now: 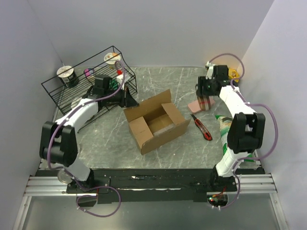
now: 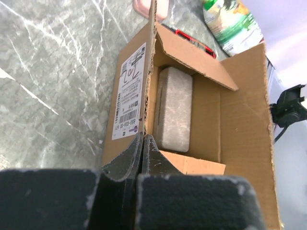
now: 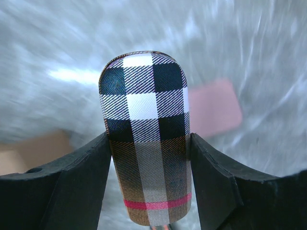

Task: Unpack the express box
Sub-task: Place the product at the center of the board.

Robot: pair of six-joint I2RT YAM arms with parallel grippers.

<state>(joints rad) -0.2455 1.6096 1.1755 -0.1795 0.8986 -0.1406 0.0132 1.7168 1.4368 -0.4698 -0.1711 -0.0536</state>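
Four flaps open, the express box [image 1: 156, 122] sits mid-counter [image 1: 110, 139], a pale block [image 2: 175, 108] lying lengthwise inside. Your left hand [image 2: 142, 143], clenched shut, is at the box's rim and nearer; your right hand [image 3: 148, 143], well apart, grasps a plaid case [image 3: 144, 96].

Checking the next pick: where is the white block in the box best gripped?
Probably across its short width, coming straight down through the open top: the white block lies flat on the box floor, walled all round, with bare floor beside one long side.
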